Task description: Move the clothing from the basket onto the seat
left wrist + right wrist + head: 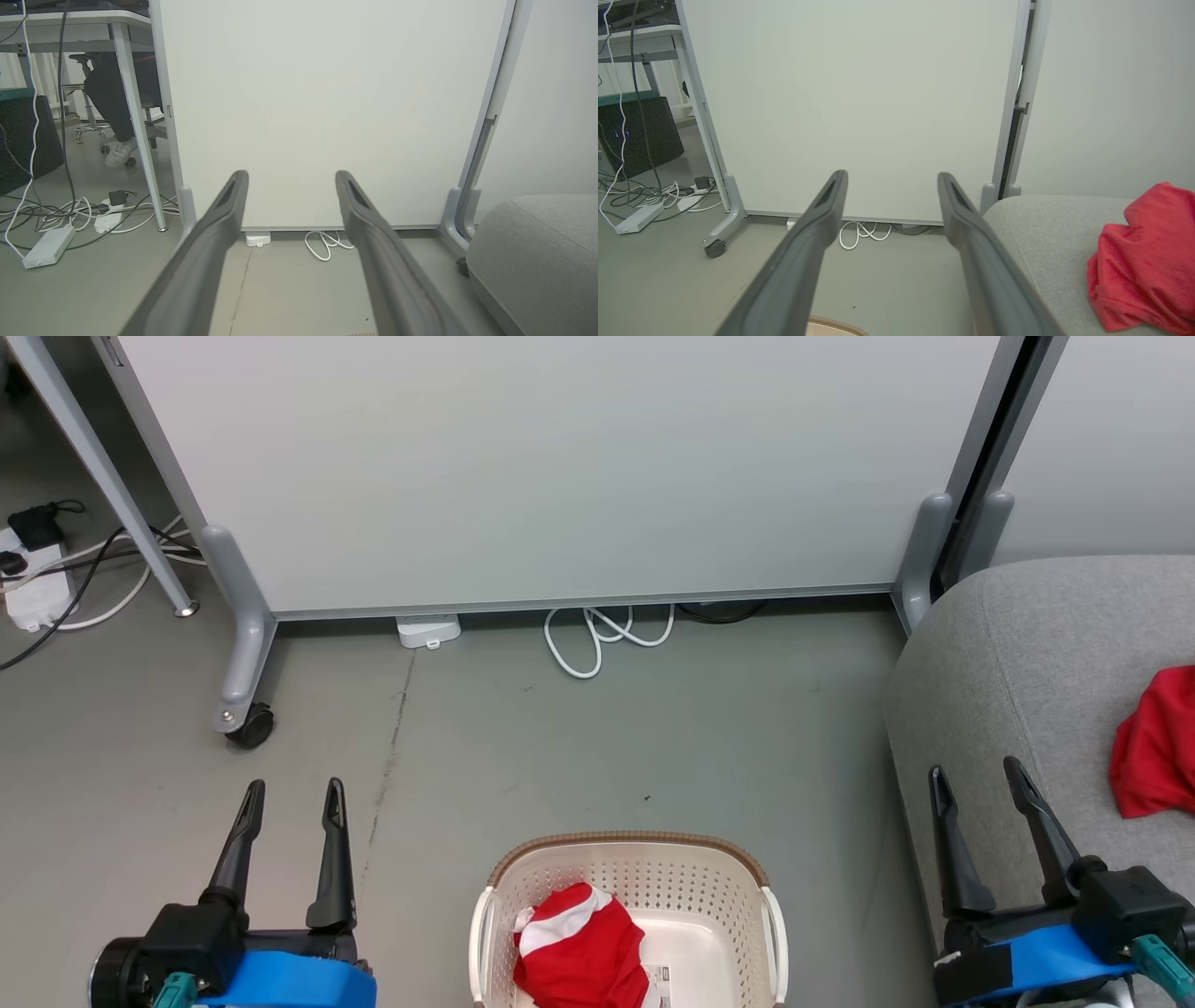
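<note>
Clothing is split between two spots right now. The red garment with white bands [581, 947] sits crumpled in a soft lump inside the basket [691, 887], toward its left side, with one edge touching the label sticker [656, 978] on the smooth base. The plain red garment [1158, 747] is already on the seat [1018, 653], bunched in loose folds at the right edge of the head view. Up close in the right wrist view its fabric looks matte and a bit fuzzy.

The basket is cream plastic, its walls punched with rows of small round holes, with a curved brown woven-look rim and white side handles. It stands on the grey floor [560, 747], near the seat but not touching it. The seat is light-grey woven upholstery with a fat rounded corner and a seam line following its edge.

Both claws are empty. The left gripper [292, 795] has its two long, dark, tapering fingers spread wide over bare floor left of the basket. The right gripper [975, 773] is spread the same way over the seat's front-left edge, apart from the plain red garment.

Behind all that there's a smooth pale panel [560, 467] on grey legs, one with a black caster [250, 725], and a looped white cable [607, 635] on the floor at its foot.
</note>
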Robot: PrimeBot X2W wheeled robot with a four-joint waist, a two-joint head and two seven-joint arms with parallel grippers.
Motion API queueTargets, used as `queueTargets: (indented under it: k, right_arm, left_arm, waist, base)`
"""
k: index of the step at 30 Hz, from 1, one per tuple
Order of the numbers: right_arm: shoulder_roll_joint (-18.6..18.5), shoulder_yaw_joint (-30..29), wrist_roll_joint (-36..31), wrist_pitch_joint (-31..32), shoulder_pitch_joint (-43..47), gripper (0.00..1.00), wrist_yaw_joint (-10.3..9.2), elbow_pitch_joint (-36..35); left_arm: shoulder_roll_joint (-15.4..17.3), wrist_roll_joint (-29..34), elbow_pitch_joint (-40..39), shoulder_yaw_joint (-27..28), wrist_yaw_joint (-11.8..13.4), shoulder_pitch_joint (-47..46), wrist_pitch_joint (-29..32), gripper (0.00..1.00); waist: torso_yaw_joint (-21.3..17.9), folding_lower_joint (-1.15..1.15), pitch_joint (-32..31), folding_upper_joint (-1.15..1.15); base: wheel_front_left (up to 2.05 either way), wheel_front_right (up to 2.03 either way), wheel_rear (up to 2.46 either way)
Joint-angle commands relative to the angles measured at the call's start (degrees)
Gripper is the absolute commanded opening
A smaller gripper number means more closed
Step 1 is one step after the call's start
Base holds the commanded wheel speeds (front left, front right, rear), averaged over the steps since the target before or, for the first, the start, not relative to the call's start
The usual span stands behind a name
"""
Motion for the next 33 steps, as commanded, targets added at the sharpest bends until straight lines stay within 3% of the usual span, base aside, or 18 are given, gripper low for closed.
queueTargets:
  k: [1, 21, 33]
  right_arm:
    - [0.2, -0.1, 0.7, 0.0, 0.9, 1.0, 0.01, 0.3]
    - [0.2, 0.1, 2.9, 0.0, 1.0, 1.0, 0.01, 0.9]
    - [0.2, 1.2, 1.8, 0.0, -3.5, 1.0, 0.01, -0.1]
  left_arm:
    - [-0.1, 0.4, 0.1, 0.5, -0.3, 0.5, -0.1, 1.0]
    - [-1.0, 2.0, 0.2, 1.3, -1.1, 0.0, -0.2, 1.0]
    - [4.4, -0.4, 4.9, -9.8, -1.0, -10.5, -0.2, 1.0]
  waist:
    - [0.0, 0.01, -0.1, 0.0]
    - [-1.0, 0.01, 0.0, 0.0]
    - [-3.1, 0.01, 5.3, 0.0]
  base:
    - [0.0, 0.0, 0.0]
    - [0.0, 0.0, 0.0]
    - [0.0, 0.0, 0.0]
